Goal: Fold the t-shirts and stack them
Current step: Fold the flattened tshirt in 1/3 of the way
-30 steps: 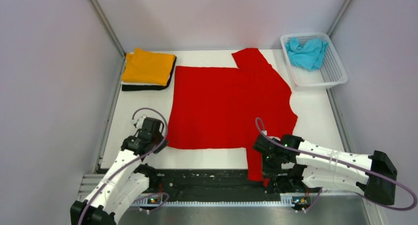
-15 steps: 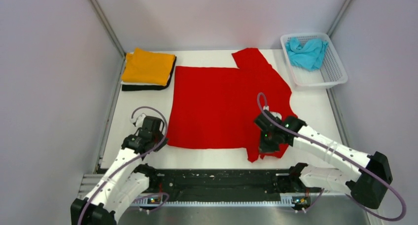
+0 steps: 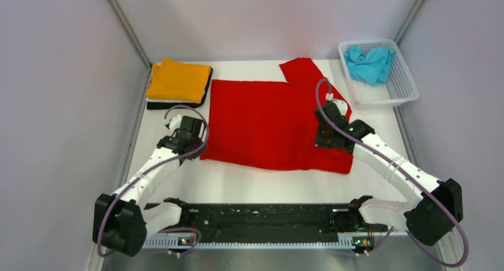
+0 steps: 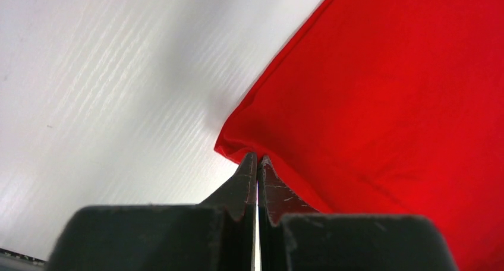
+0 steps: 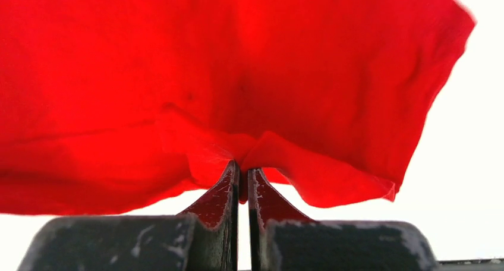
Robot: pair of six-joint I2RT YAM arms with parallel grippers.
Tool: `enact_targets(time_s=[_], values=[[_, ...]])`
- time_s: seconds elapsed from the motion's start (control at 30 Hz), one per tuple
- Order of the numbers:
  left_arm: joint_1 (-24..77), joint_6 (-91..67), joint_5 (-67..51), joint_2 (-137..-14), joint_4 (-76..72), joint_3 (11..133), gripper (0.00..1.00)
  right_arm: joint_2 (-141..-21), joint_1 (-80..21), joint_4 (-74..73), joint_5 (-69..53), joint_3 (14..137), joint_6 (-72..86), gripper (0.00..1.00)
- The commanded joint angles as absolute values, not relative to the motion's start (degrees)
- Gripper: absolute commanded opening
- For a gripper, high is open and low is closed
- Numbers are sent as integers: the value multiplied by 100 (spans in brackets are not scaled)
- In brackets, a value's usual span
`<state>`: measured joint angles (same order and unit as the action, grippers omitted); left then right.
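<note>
In the past second the right gripper [image 3: 324, 141] has swung from the table's near edge at 5 o'clock up to about 3 o'clock, carrying the near side of the red shirt [image 3: 267, 122] with it. The left gripper [image 3: 196, 145] has pushed forward too, dragging the shirt's near-left corner away from the edge.

Both sets of fingers are closed on red cloth: the left pinches that corner at 8 o'clock, and the right holds a raised bunch of fabric at the shirt's right side. The shirt lies spread across the middle of the table [image 3: 238, 185], with one sleeve still flat at 12 o'clock.

This looks like the first lengthwise fold, only partly laid. The next move probably calls for both arms to carry the held edge toward 12 o'clock together and set it down flat before letting go.

An orange shirt [image 3: 178, 79] lies folded at 10 o'clock over others that show only as thin edges. A turquoise shirt [image 3: 369, 63] sits crumpled in the basket [image 3: 410, 90] at 2 o'clock. Red cloth fills the right wrist view, so how many layers are pinched cannot be told.
</note>
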<state>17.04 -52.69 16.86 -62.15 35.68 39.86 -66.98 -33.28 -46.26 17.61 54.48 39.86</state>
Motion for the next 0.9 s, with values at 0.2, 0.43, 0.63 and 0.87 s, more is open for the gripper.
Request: enact_targets(time_s=[0.2,0.43,0.63,0.87], values=[[1356,-4976,2084,-6736,3096,4509,0,-7107,-2605,-3477,1882,6026,3113,0],[1210,-4844,1898,-7285,2773,4739,0,-7631,-2371,-2970,1747,6309,2741,0],[1102,-4804,1839,-7841,2680,5011,0,-8177,-2179,-2644,1594,6630,2209,0],[1025,-4729,1700,-8550,2612,5378,0,-9135,-1883,-2297,1240,7131,1432,1]])
